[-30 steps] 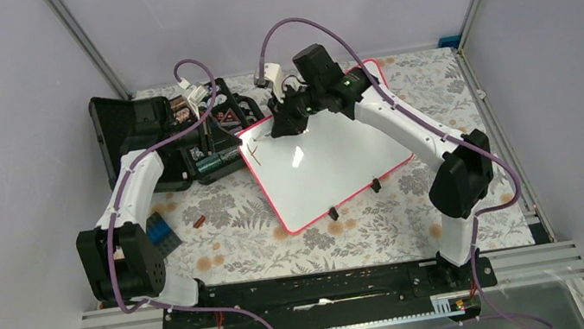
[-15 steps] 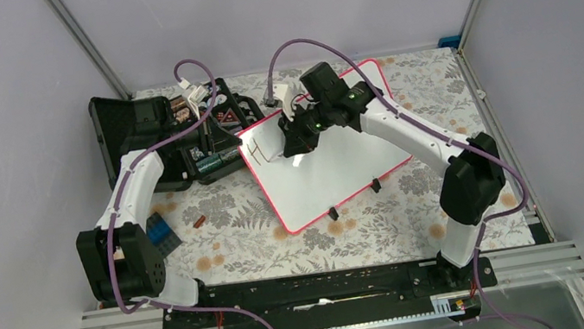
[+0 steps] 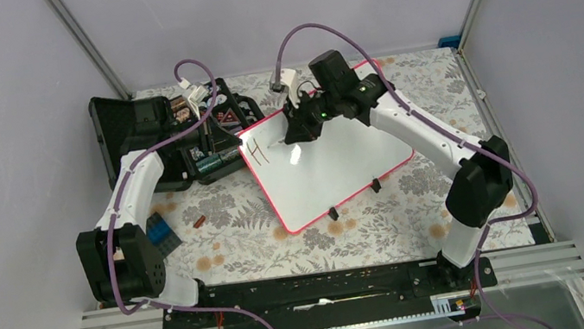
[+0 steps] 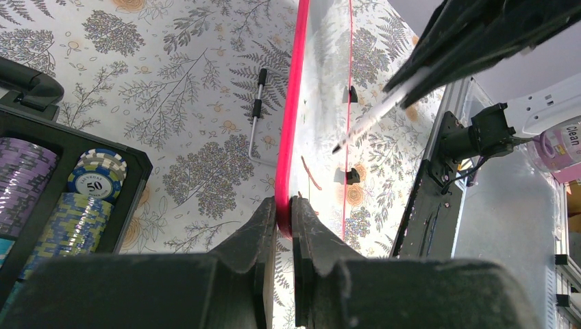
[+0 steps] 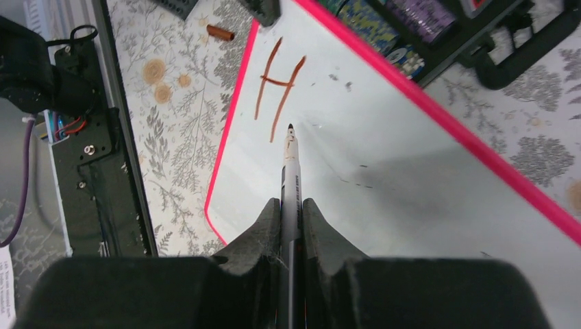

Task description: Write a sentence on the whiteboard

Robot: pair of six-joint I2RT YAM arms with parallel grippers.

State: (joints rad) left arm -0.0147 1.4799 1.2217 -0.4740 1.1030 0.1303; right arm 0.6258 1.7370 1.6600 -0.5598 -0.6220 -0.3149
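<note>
From above, the whiteboard (image 3: 341,166) lies skewed mid-table, with a black case (image 3: 180,137) of poker chips just beside its left corner. The right gripper (image 3: 299,135) hangs over the board's far-left part.

Left wrist view: the left gripper (image 4: 284,205) is pinched tight on the board's pink rim.

Right wrist view: jaws clamped on a marker (image 5: 290,171), its tip just beside a brown H (image 5: 279,86), the sentence's only visible letter.

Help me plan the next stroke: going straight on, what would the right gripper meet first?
Probably the whiteboard: the marker in the right gripper aims at bare board just beside the H; whether its tip touches is unclear.
</note>
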